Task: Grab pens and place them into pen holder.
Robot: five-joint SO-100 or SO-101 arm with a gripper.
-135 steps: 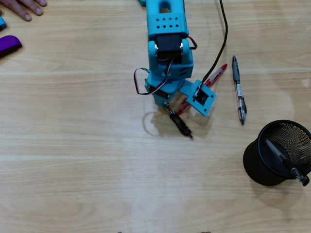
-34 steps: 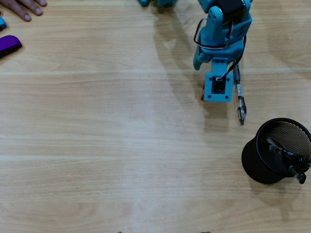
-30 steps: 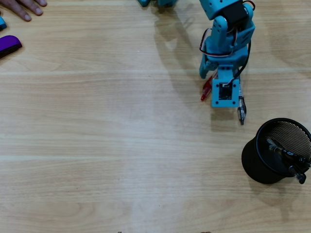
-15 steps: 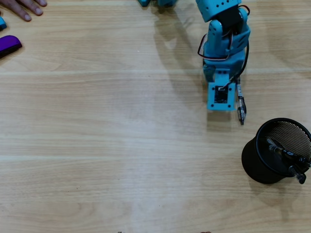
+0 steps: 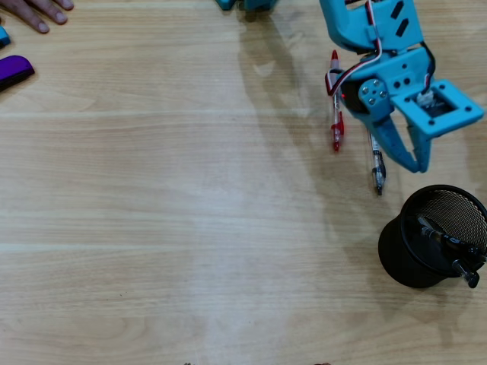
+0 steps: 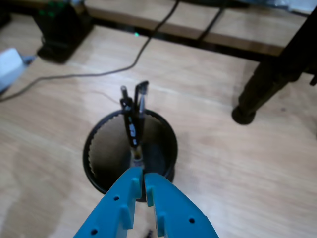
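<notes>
- Since half a second ago the arm has swung toward the right edge of the overhead view and lifted off the table. This uncovers the red-and-clear pen (image 5: 335, 100), which now lies bare on the wood, running top to bottom.
- The gripper (image 5: 408, 159) hangs between the loose pens and the pen holder (image 5: 396, 255). In the wrist view its two blue fingers (image 6: 130, 191) are pressed nearly together, with only a thin slit between the tips and nothing in them.
- The grey-and-clear pen (image 5: 377, 164) lies just right of the red one, its upper part hidden under the arm.
- The round black mesh holder stands at the lower right of the overhead view. Two pens lean inside it: the wrist view shows a black pen (image 6: 130, 126) and another dark-capped pen (image 6: 140, 97), their tops sticking above the far rim.
- A purple object (image 5: 14, 70) and a person's hand (image 5: 36, 11) sit at the top left, well apart from the arm.
</notes>
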